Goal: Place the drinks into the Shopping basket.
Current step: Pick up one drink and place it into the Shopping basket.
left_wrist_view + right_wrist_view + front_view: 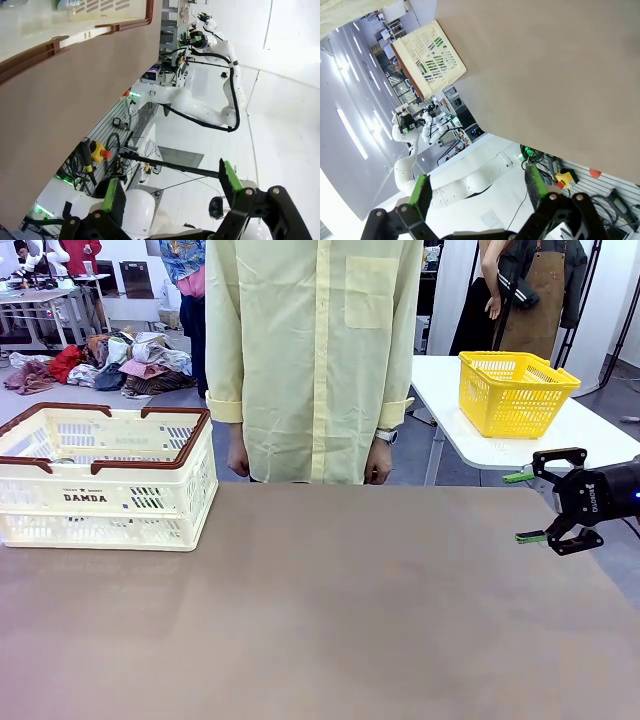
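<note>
Basket (105,480) at desk's (330,610) far left, stiff slotted plastic, light, best taken by brown rim or handles. Clear drinks partly visible in basket. Right end effector (534,507) wide apart, empty, off desk's right edge; left end effector (172,190) likewise apart, empty.

The front view looks across the table (330,610) toward the person (312,350). Both rolled wrist views share it, apparently from its edge, each catching the Shopping basket (427,57).
</note>
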Robot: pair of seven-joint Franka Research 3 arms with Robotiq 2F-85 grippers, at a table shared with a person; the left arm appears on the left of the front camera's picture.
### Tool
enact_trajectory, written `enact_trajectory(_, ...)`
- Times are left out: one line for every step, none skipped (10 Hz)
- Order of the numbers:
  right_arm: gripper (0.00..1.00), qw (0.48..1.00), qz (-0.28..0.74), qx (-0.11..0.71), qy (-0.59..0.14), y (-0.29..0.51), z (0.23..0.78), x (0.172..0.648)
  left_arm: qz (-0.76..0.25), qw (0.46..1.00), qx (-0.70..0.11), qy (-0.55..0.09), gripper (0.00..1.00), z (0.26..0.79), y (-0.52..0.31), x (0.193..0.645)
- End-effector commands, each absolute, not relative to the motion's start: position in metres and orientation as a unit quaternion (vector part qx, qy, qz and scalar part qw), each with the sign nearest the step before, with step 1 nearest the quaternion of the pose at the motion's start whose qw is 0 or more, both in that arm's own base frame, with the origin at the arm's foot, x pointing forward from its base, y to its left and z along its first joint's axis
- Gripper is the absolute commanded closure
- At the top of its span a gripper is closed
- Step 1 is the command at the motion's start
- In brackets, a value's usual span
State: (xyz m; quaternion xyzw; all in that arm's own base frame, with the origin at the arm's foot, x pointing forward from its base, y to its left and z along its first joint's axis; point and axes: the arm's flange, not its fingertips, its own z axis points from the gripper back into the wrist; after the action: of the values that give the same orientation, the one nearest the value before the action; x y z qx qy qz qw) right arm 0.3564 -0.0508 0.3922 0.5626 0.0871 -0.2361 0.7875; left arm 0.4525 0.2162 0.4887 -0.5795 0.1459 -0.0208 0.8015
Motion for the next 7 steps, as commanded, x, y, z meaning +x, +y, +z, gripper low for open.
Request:
enact_trajectory(0.0, 0.787, -0.24, 0.561, 0.092, -0.0506, 0.3967, 0.3563, -0.027, 0.804, -0.577, 0.144, 0.0, 0.4892, 0.2178, 0.4477)
enact_trajectory(0.0, 0.787, -0.24, 0.561, 0.092, -0.0506, 0.3967, 0.3563, -0.027, 0.804, -0.577, 0.144, 0.0, 0.4892, 0.2178, 0.4477)
enact_trajectory(0.0, 0.787, -0.24, 0.561, 0.092, -0.0506, 0.3967, 0.3563, -0.027, 0.804, -0.577, 0.144, 0.0, 0.4892, 0.2178, 0.4477)
enact_trajectory(0.0, 0.787, -0.24, 0.561, 0.092, -0.0506, 0.3967, 0.3563, -0.027, 0.804, -0.577, 0.144, 0.0, 0.4892, 0.2178, 0.4477)
enact_trajectory(0.0, 0.787, -0.24, 0.561, 0.092, -0.0506, 0.3967, 0.3563, -0.027, 0.804, -0.577, 0.144, 0.0, 0.4892, 0.2178, 0.4477)
enact_trajectory(0.0, 0.787, -0.24, 0.561, 0.092, -0.0506, 0.3967, 0.3563, -0.027, 0.804, -0.577, 0.144, 0.0, 0.4892, 0.2178, 0.4477)
enact_trajectory(0.0, 0.787, -0.24, 0.561, 0.092, -0.0506, 0.3967, 0.3563, -0.027, 0.804, -0.577, 0.144, 0.0, 0.4892, 0.2178, 0.4477)
